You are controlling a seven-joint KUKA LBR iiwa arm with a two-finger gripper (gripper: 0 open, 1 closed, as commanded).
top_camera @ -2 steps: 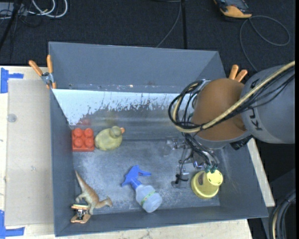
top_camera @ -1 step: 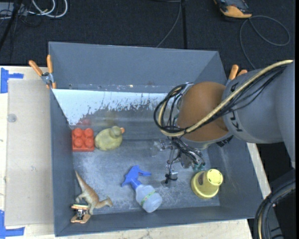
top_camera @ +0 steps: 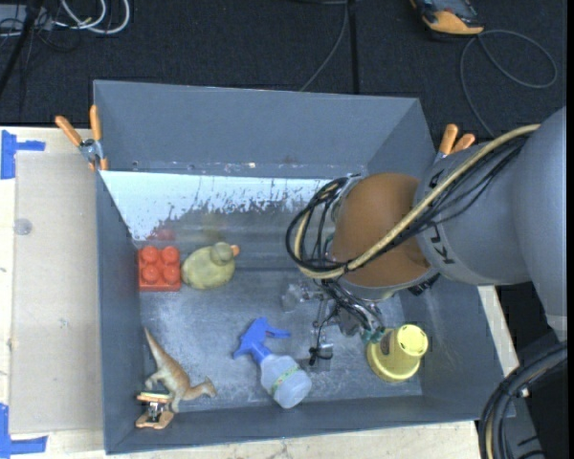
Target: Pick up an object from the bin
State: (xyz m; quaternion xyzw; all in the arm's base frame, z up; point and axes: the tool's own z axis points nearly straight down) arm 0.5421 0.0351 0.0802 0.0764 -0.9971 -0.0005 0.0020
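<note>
My gripper (top_camera: 337, 328) hangs under the arm's orange cover, low over the right half of the bin floor. It sits between two things. A clear spray bottle with a blue trigger head (top_camera: 271, 356) lies just to its lower left. A yellow cup-like toy (top_camera: 399, 352) stands just to its right. Nothing shows held in the gripper.
A yellow-green rubber duck (top_camera: 210, 266) and a red toy brick (top_camera: 160, 267) lie at the back left. A tan dinosaur figure (top_camera: 174, 381) lies in the front left corner. The arm and its cables cover the bin's right side.
</note>
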